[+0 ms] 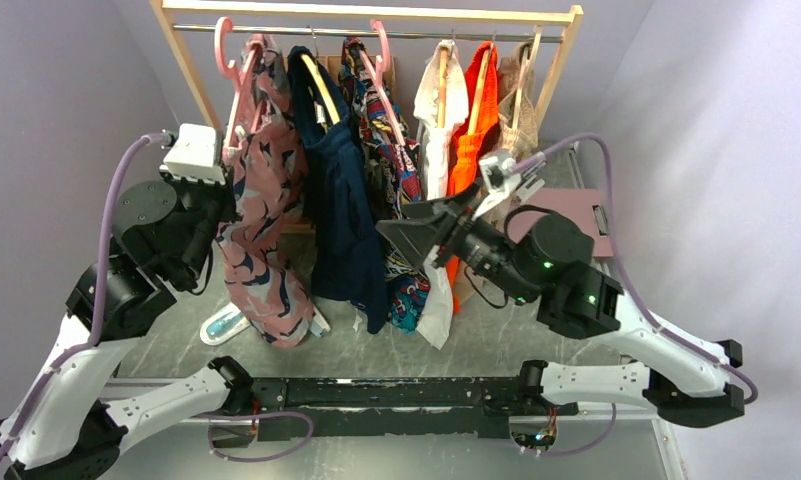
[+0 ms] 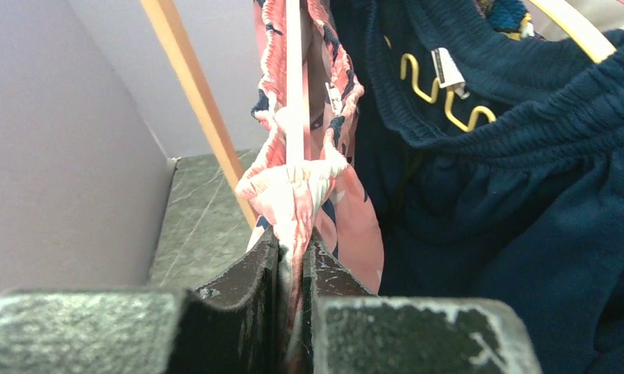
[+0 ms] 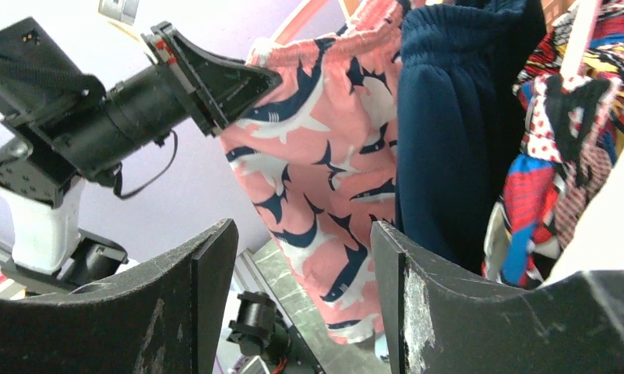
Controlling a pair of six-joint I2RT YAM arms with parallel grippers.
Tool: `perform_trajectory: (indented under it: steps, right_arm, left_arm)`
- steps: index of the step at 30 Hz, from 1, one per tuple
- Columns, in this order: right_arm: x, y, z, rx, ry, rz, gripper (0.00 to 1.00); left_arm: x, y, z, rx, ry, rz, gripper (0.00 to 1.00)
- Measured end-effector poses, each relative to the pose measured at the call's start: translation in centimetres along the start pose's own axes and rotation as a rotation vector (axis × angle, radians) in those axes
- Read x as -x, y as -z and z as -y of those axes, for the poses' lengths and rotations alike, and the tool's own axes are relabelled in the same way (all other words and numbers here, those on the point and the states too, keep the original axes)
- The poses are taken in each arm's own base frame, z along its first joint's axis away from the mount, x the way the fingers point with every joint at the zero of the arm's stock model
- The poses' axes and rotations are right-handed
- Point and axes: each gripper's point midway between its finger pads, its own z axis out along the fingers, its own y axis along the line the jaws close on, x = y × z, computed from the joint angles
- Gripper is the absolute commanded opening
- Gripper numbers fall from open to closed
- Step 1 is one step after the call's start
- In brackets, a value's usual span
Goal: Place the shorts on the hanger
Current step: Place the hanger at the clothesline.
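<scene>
Lilac walls, grey desk (image 1: pixel 516 345), wooden clothes rail (image 1: pixel 376 12) at back. Shorts (image 1: pixel 266 230) hang at rail's left end, draped on pink hanger (image 1: pixel 238 95), beside navy garment (image 1: pixel 341 220). My left tool (image 2: pixel 293 253) clamped on gathered waistband, just below hanger arm. My right tool (image 3: pixel 304 241) wide, nothing between jaws, in front of rail's middle. Judgement: hanging nearly done; next, let go with left only if waistband sits in shoulder notch. Hidden: far shoulder under fabric; notch seating and hook-to-rail contact unclear.

Navy garment (image 1: pixel 341 220), orange garment (image 1: pixel 476 120), white garment (image 1: pixel 436 130), wooden rack (image 1: pixel 376 12)
</scene>
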Motion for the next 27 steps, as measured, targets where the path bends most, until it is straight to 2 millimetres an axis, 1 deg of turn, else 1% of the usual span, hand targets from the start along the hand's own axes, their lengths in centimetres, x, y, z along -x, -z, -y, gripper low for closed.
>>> perform_trajectory:
  steps: [3,6,9,12,15,17,24,27]
  right_arm:
    - [0.0,1.8,0.7,-0.003,0.006,0.007,0.67]
    - [-0.6,2.7,1.4,-0.016,0.015,-0.004,0.66]
    - [-1.6,3.0,2.1,-0.037,0.027,-0.030,0.66]
    - [-3.1,3.1,2.9,-0.056,0.040,-0.063,0.66]
    - [-4.2,3.2,3.4,-0.070,0.052,-0.092,0.66]
    - [-4.5,3.3,3.6,-0.075,0.057,-0.102,0.66]
    - [-3.7,4.1,3.9,-0.084,0.066,-0.079,0.66]
    - [-3.3,4.4,3.9,-0.083,0.071,-0.068,0.66]
  left_arm:
    - [0.6,0.2,-1.1,0.050,-0.004,-0.013,0.07]
    - [1.0,0.8,-2.3,0.099,-0.004,-0.012,0.07]
    - [1.3,1.5,-3.6,0.143,-0.007,0.001,0.07]
    - [1.7,2.1,-4.5,0.167,-0.014,0.014,0.07]
    - [2.7,2.4,-5.0,0.176,-0.021,0.033,0.07]
    - [3.7,2.4,-5.1,0.176,-0.024,0.047,0.07]
    - [7.3,2.4,-5.1,0.159,-0.021,0.087,0.07]
    - [7.7,2.4,-4.9,0.146,-0.014,0.096,0.07]
